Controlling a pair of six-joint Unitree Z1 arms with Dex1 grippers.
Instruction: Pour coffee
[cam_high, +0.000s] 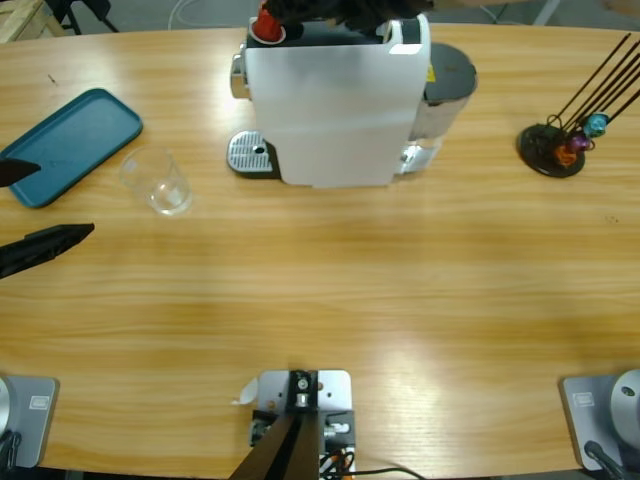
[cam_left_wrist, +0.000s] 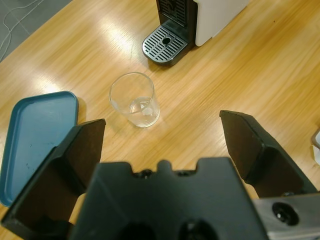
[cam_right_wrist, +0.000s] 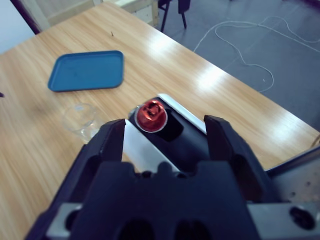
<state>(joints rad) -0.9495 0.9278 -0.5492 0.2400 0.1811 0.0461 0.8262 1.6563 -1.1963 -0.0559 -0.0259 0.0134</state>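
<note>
Glass (cam_high: 158, 182) empty, apart from drip tray (cam_high: 251, 155).

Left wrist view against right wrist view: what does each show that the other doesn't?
Only the left wrist view shows the coffee machine's drip grate and the left gripper, jaws open. Only the right wrist view shows the red capsule at the machine's top slot, the right gripper open above it, and floor cables. Both show the clear glass, the blue tray and the wooden table.

The right hand (cam_right_wrist: 165, 131) hangs with jaws apart above the coffee machine (cam_right_wrist: 167, 131), a red capsule (cam_right_wrist: 150, 115) sitting in its top opening. A clear glass (cam_right_wrist: 80, 120) and blue tray (cam_right_wrist: 86, 70) lie beyond on the counter (cam_right_wrist: 40, 145).
</note>
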